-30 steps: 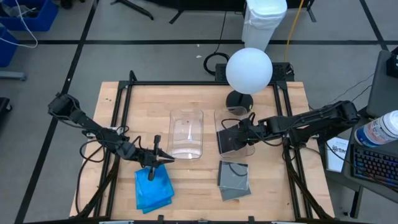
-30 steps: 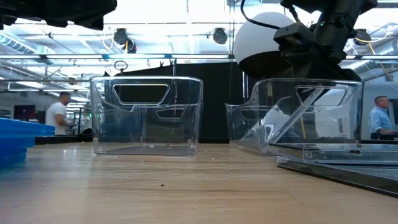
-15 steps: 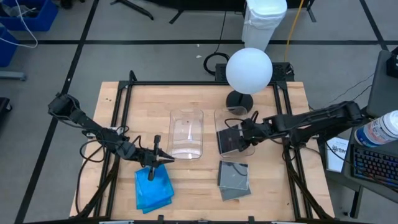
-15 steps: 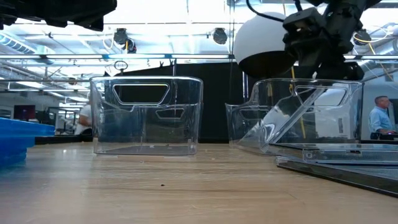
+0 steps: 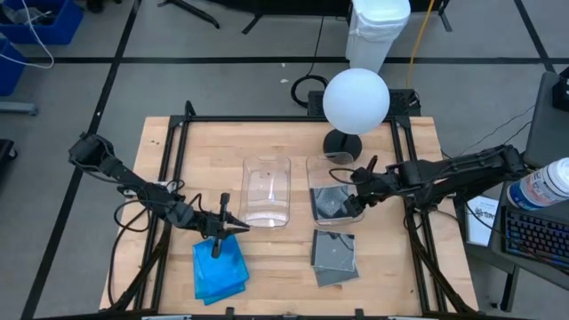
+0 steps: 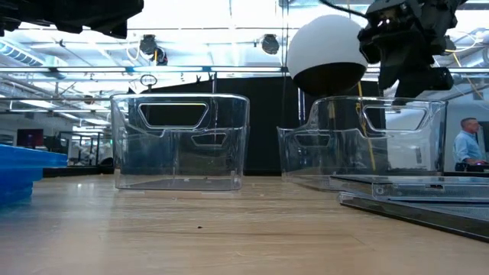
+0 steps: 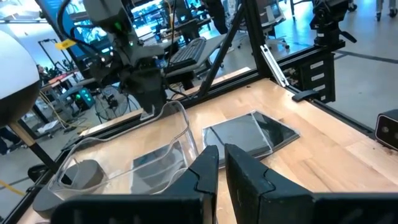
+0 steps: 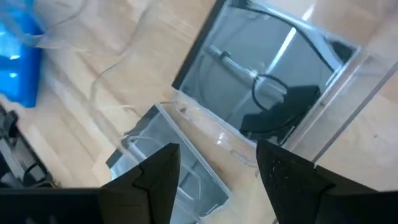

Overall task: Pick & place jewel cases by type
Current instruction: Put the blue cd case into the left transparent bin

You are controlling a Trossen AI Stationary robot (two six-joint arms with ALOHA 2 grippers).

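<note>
Grey jewel case (image 5: 331,203) now flat in right tub (image 5: 348,169), no longer tilted; right gripper (image 5: 362,180) spread, empty. Left gripper (image 5: 216,246) pressed together over blue cases (image 5: 219,270). Grey stack (image 5: 335,256) nearby.

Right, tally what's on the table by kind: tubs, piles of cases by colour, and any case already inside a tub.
Clear tubs: 2
Blue case pile: 1 (number of cases in it unclear)
Grey case pile on the table: 1
Grey case in the tub: 1
Total: 5
</note>
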